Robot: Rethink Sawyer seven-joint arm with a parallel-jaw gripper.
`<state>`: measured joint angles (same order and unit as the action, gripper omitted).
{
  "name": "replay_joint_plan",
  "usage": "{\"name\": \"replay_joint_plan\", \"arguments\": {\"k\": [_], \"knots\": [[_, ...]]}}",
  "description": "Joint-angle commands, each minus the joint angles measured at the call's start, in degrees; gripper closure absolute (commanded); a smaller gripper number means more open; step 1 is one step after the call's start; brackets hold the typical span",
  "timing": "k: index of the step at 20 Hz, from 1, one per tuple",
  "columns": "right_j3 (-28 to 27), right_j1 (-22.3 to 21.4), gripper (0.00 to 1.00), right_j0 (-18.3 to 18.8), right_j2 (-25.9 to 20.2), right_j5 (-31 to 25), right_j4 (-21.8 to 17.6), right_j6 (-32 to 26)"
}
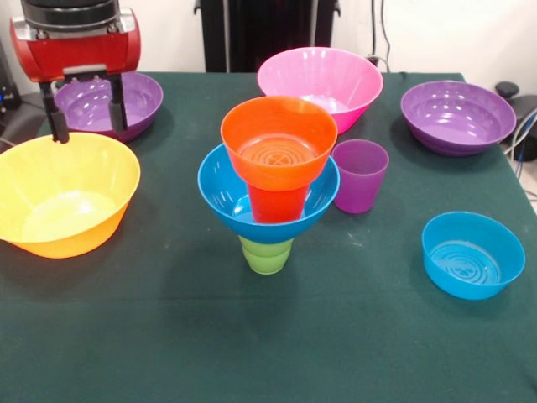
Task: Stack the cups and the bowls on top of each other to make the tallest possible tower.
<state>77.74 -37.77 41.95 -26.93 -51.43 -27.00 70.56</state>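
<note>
Two black fingers [116, 101] hang apart and empty from the gripper [86, 113], which hovers over the far rim of the large yellow-orange bowl [63, 197], with one purple bowl [138, 101] just behind it. Well to the side of that yellow bowl stands the tower [270, 180]: green cup [267, 254] at the base, medium blue bowl [220, 189] on it, red cup [277, 204] inside that, small orange bowl [278, 138] on top. The stack looks top-heavy on its narrow foot, so whatever goes on next should probably be light, lowered straight down and let go gently. The purple cup [361, 175], just beside the tower, seems the likeliest piece, though its closeness risks a knock. Farther out sit the pink bowl [323, 80], a second purple bowl [457, 116] and the small blue bowl [472, 254].
</note>
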Motion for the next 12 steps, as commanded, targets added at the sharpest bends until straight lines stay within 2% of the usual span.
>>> {"name": "replay_joint_plan", "arguments": {"k": [1, 12], "knots": [[1.9, 3.3, 0.00, -3.6, 1.9, -4.1, -6.2, -5.5], [1.6, 4.1, 0.00, -4.2, 3.2, -5.2, -7.6, -6.0]]}}
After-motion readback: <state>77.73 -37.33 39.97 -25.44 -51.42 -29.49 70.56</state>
